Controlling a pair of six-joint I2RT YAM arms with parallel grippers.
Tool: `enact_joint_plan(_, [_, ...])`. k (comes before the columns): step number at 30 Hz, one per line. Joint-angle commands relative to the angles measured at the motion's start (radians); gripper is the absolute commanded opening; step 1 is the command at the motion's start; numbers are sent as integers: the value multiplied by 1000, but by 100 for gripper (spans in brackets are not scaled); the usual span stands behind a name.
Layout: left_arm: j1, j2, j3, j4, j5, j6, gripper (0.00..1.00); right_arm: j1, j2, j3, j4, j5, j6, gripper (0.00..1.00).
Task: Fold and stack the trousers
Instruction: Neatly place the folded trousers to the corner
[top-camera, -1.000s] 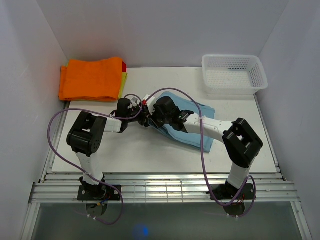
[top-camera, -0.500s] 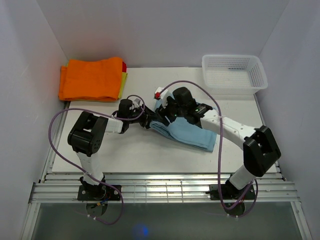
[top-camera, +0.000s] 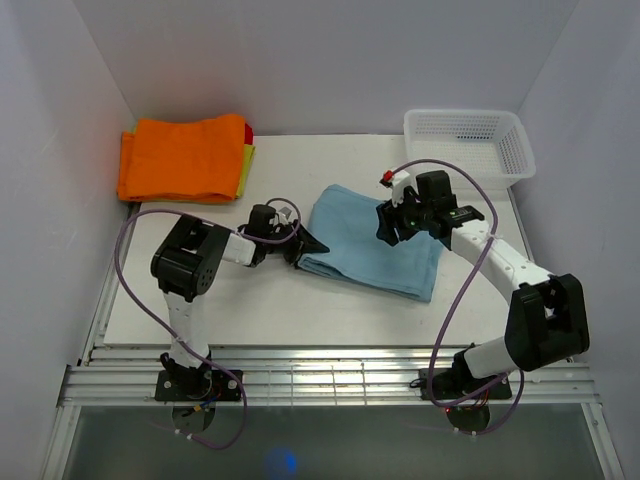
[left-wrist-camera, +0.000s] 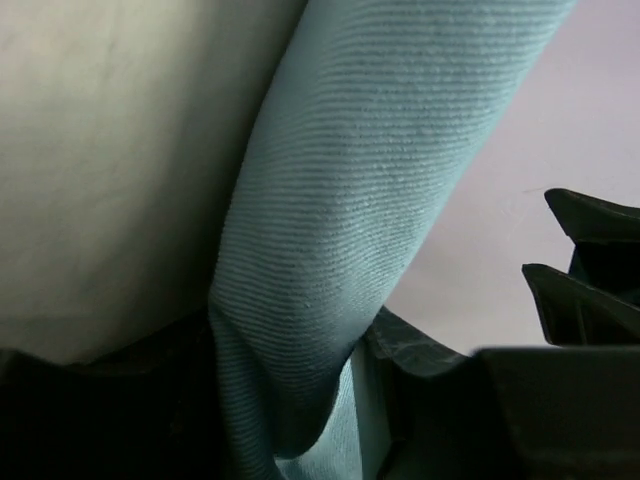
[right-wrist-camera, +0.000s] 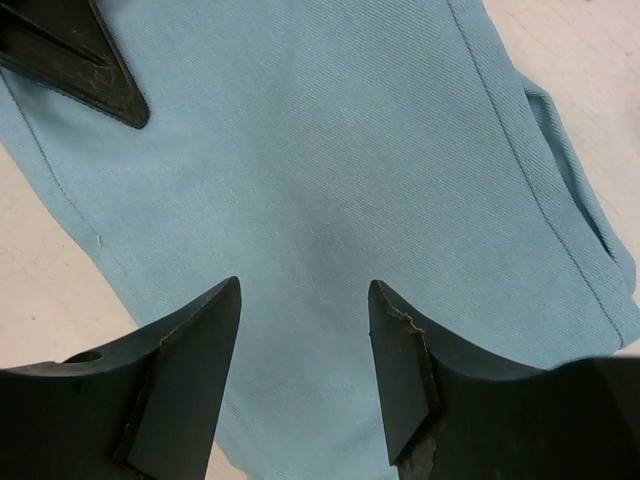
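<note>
The light blue trousers (top-camera: 368, 240) lie folded in a flat rectangle on the white table (top-camera: 270, 300). My left gripper (top-camera: 306, 243) lies low at their left edge, closing on the cloth. In the left wrist view the trousers (left-wrist-camera: 350, 230) run between its dark fingers (left-wrist-camera: 440, 420). My right gripper (top-camera: 393, 224) hovers open and empty over the right half of the trousers. In the right wrist view its fingertips (right-wrist-camera: 215, 310) stand apart above the smooth cloth (right-wrist-camera: 330, 170), and a left finger (right-wrist-camera: 90, 65) rests on the cloth's far edge.
A folded orange garment (top-camera: 183, 157) lies at the back left on yellow and red cloths (top-camera: 247, 150). A white mesh basket (top-camera: 468, 147) stands at the back right. White walls enclose the table on three sides.
My right gripper has let go near the trousers' left end and swung right, now open over them. The trousers have spread out flat. My left gripper stays at their left edge.
</note>
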Motion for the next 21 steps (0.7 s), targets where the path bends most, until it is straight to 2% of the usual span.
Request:
enact_joint_plan(1, [-23, 19, 69, -3, -4, 72, 50, -29, -60, -10, -19, -17, -16, 60])
enact_joint_plan(4, [-23, -11, 80, 24, 9, 93, 31, -58, -75, -23, -42, -14, -40, 57])
enact_joint_plan(5, [-23, -30, 82, 26, 10, 102, 18, -67, -81, -24, -48, -16, -46, 57])
enact_joint_plan(7, [-23, -83, 91, 23, 15, 160, 4, -93, -93, -25, -57, -17, -55, 57])
enact_joint_plan(8, [-21, -105, 109, -9, 9, 186, 0, -99, -98, -22, -63, -16, -63, 56])
enact_joint_plan(11, [-17, -172, 183, -81, -39, 320, 0, -119, -110, -22, -74, -11, -69, 56])
enact_joint_plan(12, [-15, -183, 215, -165, -62, 363, 0, -124, -115, -22, -77, -10, -72, 56])
enact_joint_plan(14, [-9, -197, 299, -282, -186, 514, 0, -130, -127, -24, -81, -3, -77, 56])
enact_joint_plan(15, [-2, -196, 408, -396, -226, 568, 0, -134, -132, -25, -83, 1, -83, 56])
enact_joint_plan(17, [20, -180, 515, -536, -344, 693, 0, -137, -152, -31, -85, 10, -92, 56])
enact_joint_plan(21, [51, -125, 755, -727, -500, 847, 0, -144, -176, -51, -94, 20, -105, 56])
